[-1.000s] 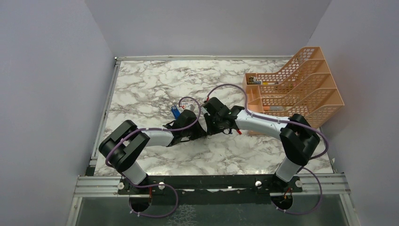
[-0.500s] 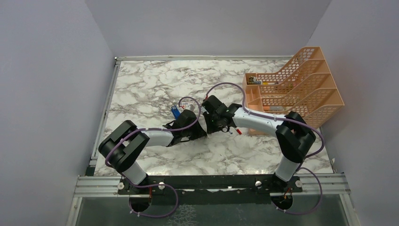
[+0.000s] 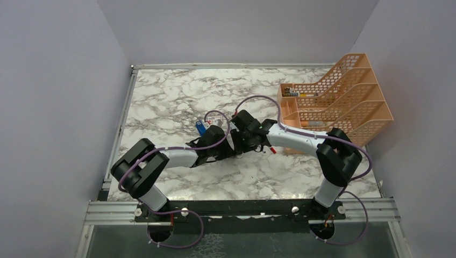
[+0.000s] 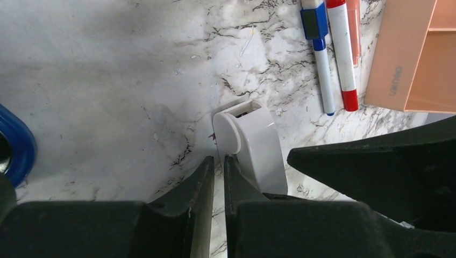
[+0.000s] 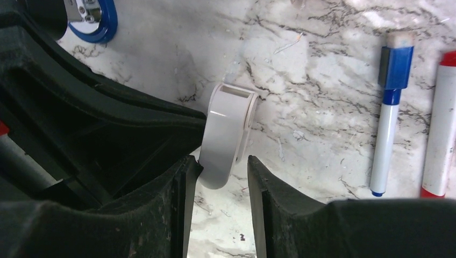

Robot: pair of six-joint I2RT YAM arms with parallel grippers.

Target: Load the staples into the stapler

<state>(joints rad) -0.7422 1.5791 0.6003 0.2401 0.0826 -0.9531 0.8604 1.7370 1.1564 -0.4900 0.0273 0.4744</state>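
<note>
Both arms are crowded together mid-table, over the marble-pattern table (image 3: pixel 172 91). The right gripper (image 5: pixel 221 161) has its fingers apart, straddling the near end of a small white oblong plastic piece (image 5: pixel 226 134). It's not pinched, as there's daylight on the right side at least. The left gripper (image 4: pixel 219 161) is drawn almost together with just a slit btwn the fingers and nothing in it. The white piece sits just right of them, touching or nearly so; can't tell what's propping it up.

The bright-blue slim stapler (image 5: pixel 99 19) w/ silver metal inside lies on the table just left of the left gripper, and no one has a hand on it. Can't tell if it's popped open. No staples I can pick out for sure in any view. A blue-capped pen (image 4: pixel 320 59) and a red-capped pen (image 4: pixel 344 54) lie to the right, beside the orange mesh organiser (image 3: pixel 344 97).

My read: this is early, and it looks like a side-step w/ the white piece, not loading proper. The next move calls for the right arm to close on that piece w/o knocking it. Then someone has to find the staples, and one gripper has to pin the stapler down so the channel can be fed.
</note>
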